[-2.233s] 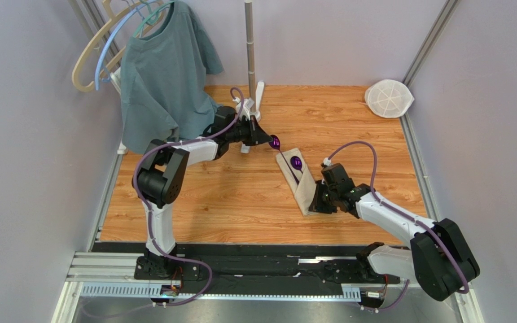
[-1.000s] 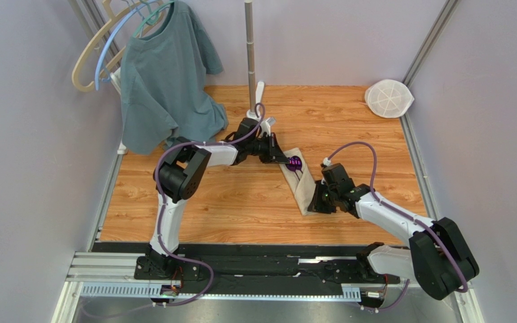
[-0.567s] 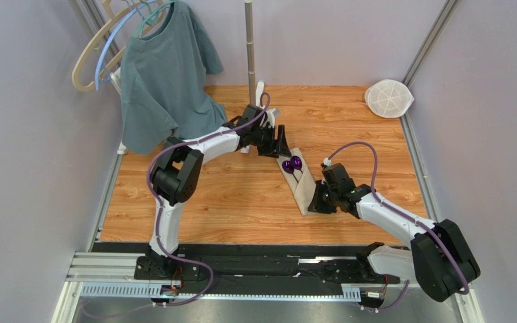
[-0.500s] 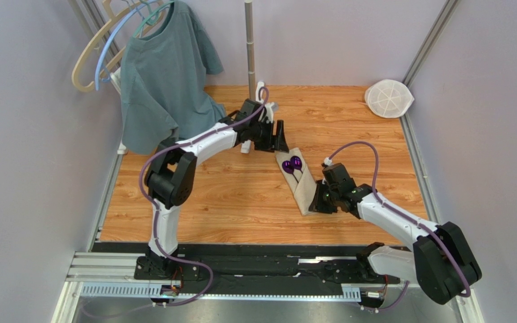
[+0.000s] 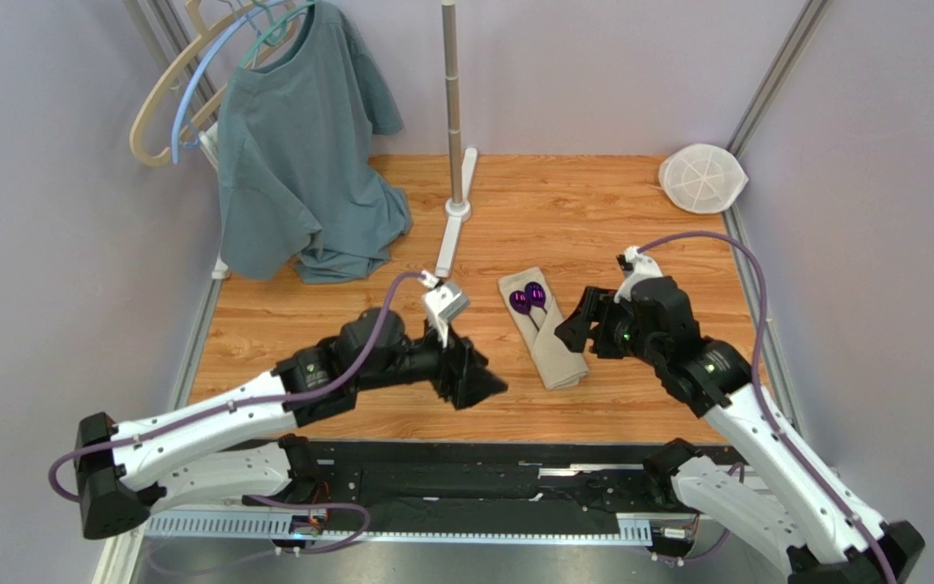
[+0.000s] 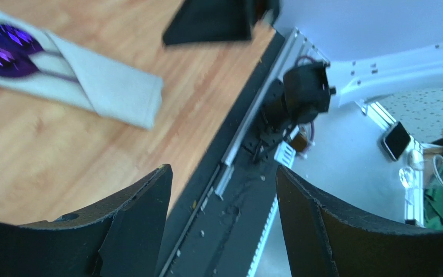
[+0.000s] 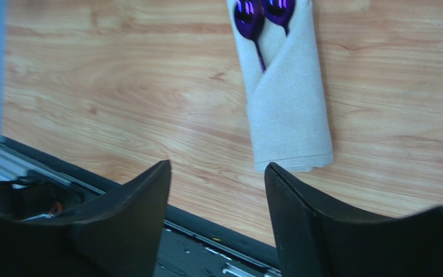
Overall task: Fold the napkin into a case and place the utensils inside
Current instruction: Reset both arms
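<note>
Spoon handles (image 7: 258, 53) inside the case (image 7: 290, 115)

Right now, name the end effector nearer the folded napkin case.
The right end effector: it hovers open just right of the napkin case, while the left end effector hangs farther off on the case's left.

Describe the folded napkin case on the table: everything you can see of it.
The case is a narrow oblong pouch of plain, matte beige-tan cloth. One layer folds diagonally across the front, making a slanted pocket mouth, and the near end is a blunt folded edge. It lies flat and angled on the wooden table, open end farther from the arms. Two spoons sit side by side in the pocket, with their purple bowls and a little of the thin handles showing. Nothing else is seen touching it.
</note>
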